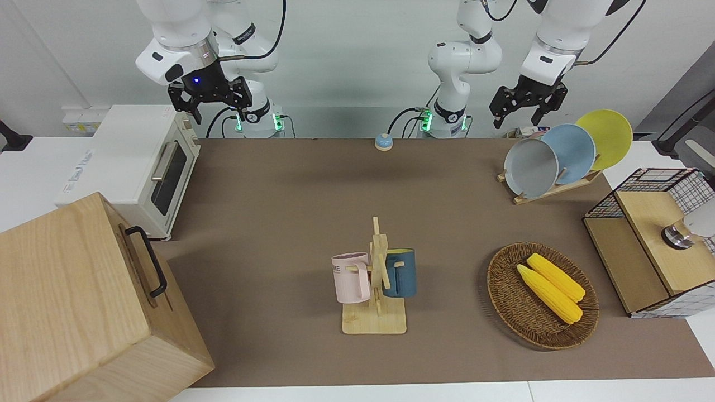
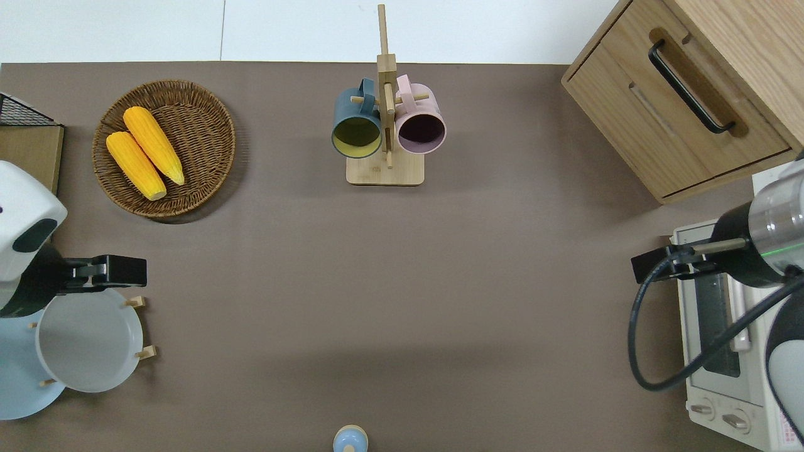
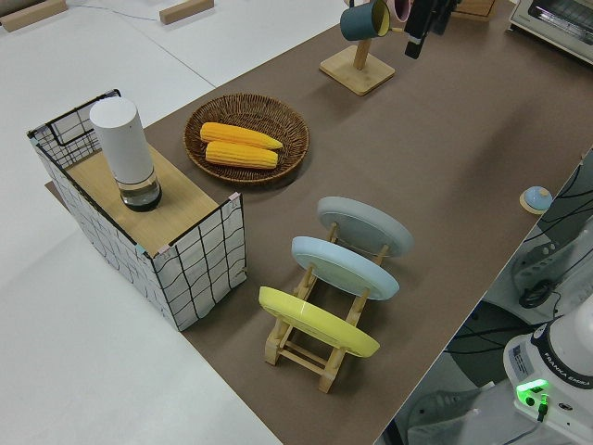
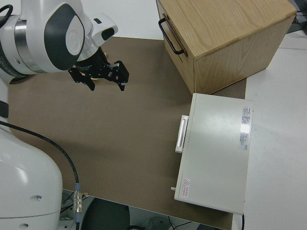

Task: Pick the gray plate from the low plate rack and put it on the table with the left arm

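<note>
The gray plate (image 1: 530, 167) stands tilted in the low plate rack (image 1: 550, 191), in the slot nearest the table's middle, at the left arm's end of the table (image 1: 313, 195). It also shows in the overhead view (image 2: 88, 342) and the left side view (image 3: 364, 225). My left gripper (image 1: 519, 114) is open and empty, up in the air. In the overhead view it (image 2: 116, 272) is over the plate's rim that is farther from the robots. My right gripper (image 1: 209, 100) is open and parked.
A sky-blue plate (image 1: 574, 149) and a yellow plate (image 1: 608, 135) stand in the same rack. A wicker basket (image 1: 505, 296) holds two corn cobs. A mug stand (image 1: 375, 312), wire-sided box (image 1: 653, 268), toaster oven (image 1: 139, 167), wooden cabinet (image 1: 72, 301) and small blue bell (image 1: 383, 142) are around.
</note>
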Robot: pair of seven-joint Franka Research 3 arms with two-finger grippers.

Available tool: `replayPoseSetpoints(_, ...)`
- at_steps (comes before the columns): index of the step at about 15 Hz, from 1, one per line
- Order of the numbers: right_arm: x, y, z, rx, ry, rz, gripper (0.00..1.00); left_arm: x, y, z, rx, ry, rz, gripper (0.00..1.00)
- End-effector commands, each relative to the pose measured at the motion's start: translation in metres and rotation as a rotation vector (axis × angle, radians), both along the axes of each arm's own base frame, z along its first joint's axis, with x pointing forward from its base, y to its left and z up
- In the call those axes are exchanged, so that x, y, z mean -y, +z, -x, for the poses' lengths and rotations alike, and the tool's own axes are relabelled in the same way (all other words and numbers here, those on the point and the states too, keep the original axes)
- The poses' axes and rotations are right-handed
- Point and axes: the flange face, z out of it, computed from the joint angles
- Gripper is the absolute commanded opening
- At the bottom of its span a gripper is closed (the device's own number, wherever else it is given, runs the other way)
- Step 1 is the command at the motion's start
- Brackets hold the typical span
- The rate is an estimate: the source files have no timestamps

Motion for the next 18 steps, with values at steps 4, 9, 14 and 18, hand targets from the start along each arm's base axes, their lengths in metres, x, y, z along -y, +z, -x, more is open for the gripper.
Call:
replayPoseSetpoints(4, 0.004, 0.004, 0.003, -0.005, -0.005, -0.002, 0.990, -0.027, -0.022, -0.009, -0.072, 0.078, 0.085, 1.00)
replayPoseSetpoints(9, 0.004, 0.004, 0.003, -0.005, -0.005, -0.002, 0.990, -0.059, -0.060, -0.015, -0.111, 0.091, -0.054, 1.00)
replayPoseSetpoints(14, 0.003, 0.004, 0.003, -0.005, -0.003, -0.002, 0.987, -0.075, -0.107, -0.019, -0.151, 0.061, -0.216, 1.00)
replayPoseSetpoints(18, 0.004, 0.004, 0.003, -0.005, -0.005, -0.002, 0.990, -0.085, -0.141, -0.021, -0.207, 0.022, -0.349, 1.00)
